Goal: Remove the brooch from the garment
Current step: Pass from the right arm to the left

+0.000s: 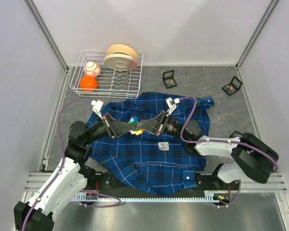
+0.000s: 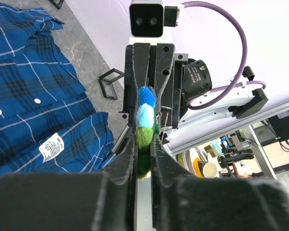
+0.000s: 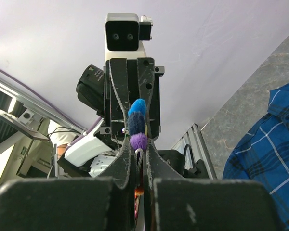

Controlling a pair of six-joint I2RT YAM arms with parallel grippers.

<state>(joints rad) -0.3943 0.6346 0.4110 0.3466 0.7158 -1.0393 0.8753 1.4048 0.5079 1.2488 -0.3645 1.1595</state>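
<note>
The garment, a dark-blue plaid shirt, lies spread on the grey table; it also shows in the left wrist view and the right wrist view. The brooch, a cluster of coloured pom-poms, sits over the shirt's upper middle, between both grippers. My left gripper is shut on its green and light-blue pom-poms. My right gripper faces it and is shut on the purple and blue pom-poms, with a metal pin loop between its fingers. I cannot tell whether the brooch is still pinned to the cloth.
A white wire dish rack at the back left holds cream plates, an orange bowl and a white-and-orange bowl. Two small black open boxes stand at the back right. Enclosure walls ring the table.
</note>
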